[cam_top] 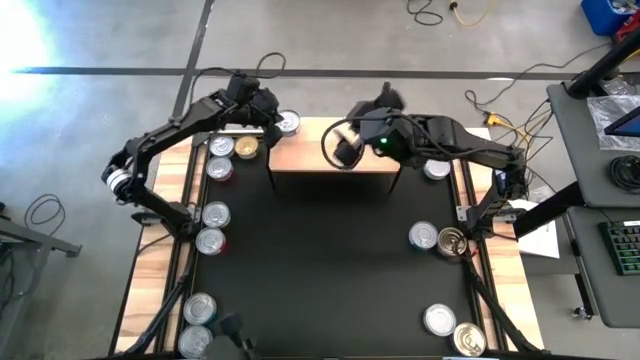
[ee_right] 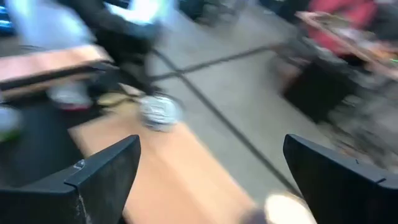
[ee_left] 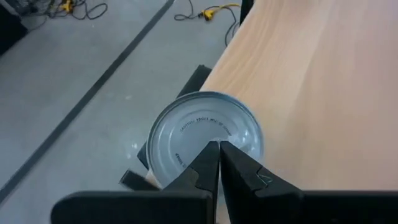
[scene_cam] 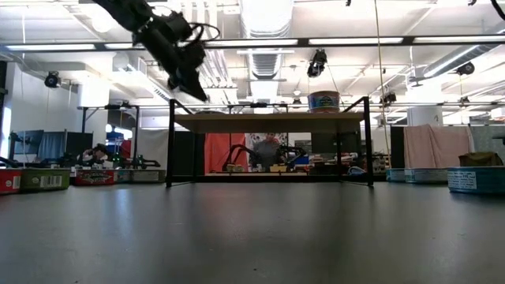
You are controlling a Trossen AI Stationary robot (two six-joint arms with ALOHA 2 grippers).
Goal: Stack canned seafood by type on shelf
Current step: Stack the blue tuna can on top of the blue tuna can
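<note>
Overhead, the shelf (cam_top: 300,157) spans the table's far edge, holding tins at its right end and far-left corner; other tins line both sides. Left gripper (cam_top: 268,112) hovers there, fingers pinched together, empty. Right gripper (cam_top: 345,143) gapes wide. Tins look rigid and slick, best gripped across their sides.

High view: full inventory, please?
left tins: seven, silver or gold tops, along the mat's left edge
right tins: five, silver or gold tops, along the mat's right edge
shelf tin: one showing, silver top, shelf's left end
shelf: one, light wood, far end of the mat
mat: one, black, table centre
left gripper: shut, over the shelf tin
right gripper: open, above the shelf
</note>
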